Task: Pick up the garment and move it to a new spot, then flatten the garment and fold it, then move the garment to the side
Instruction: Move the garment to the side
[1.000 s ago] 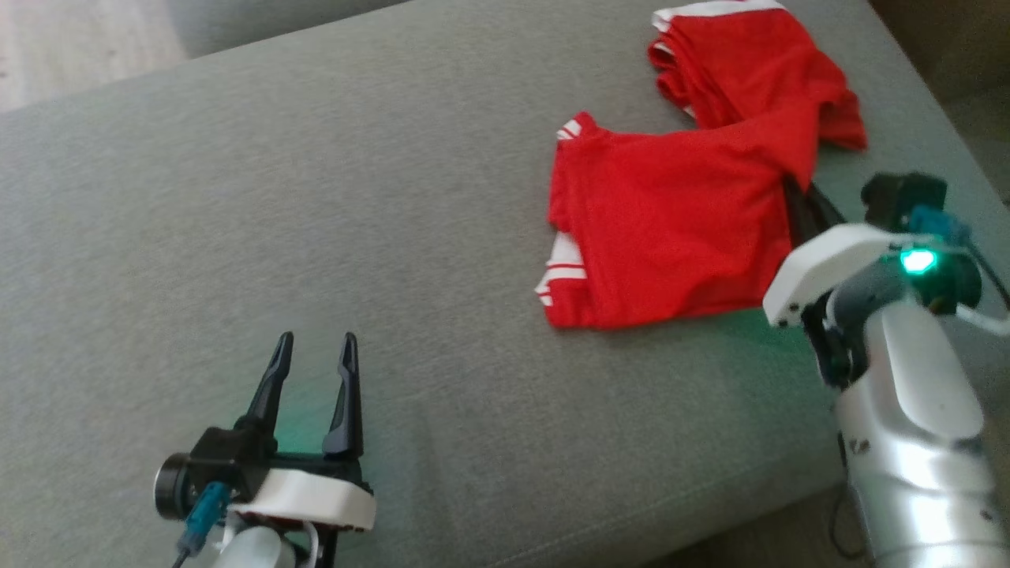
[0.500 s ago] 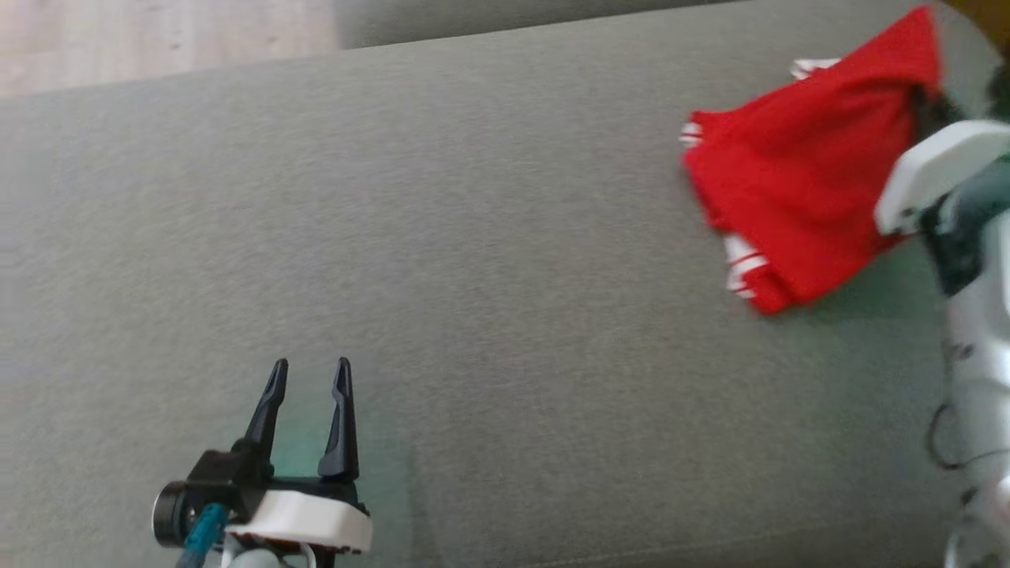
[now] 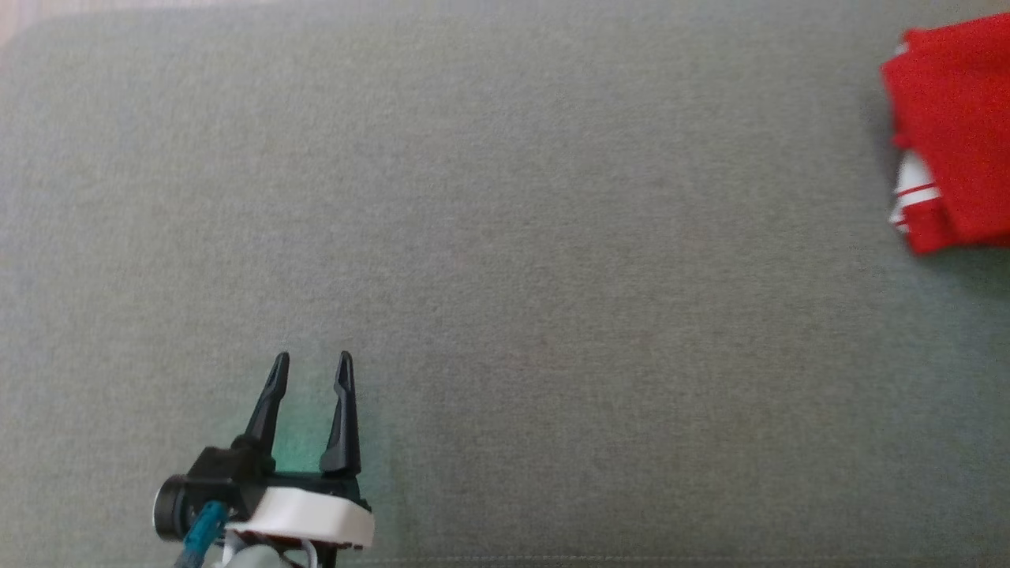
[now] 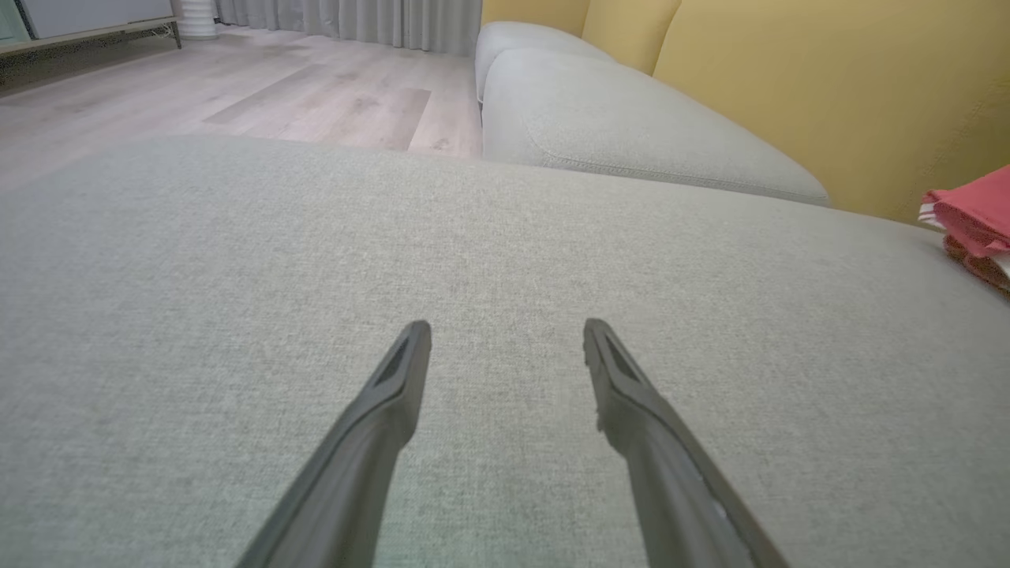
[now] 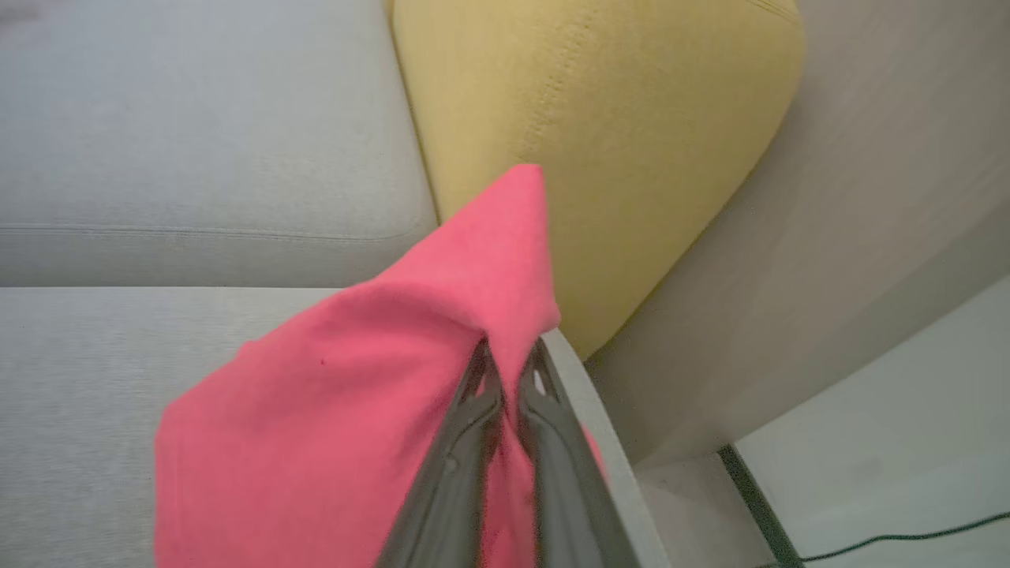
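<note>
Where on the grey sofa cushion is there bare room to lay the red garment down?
The grey cushion is bare from the left gripper, jaws open, across to the red garment, and ahead of that gripper to the far edge. Crowded: the right end, where the garment is held by the right gripper, jaws shut, near the yellow cushion.

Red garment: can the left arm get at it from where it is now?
Doubtful without a long sideways reach. Nothing stands between the open left gripper and the garment on the grey cushion, but the garment is far to the right, pinched in the shut right gripper.
</note>
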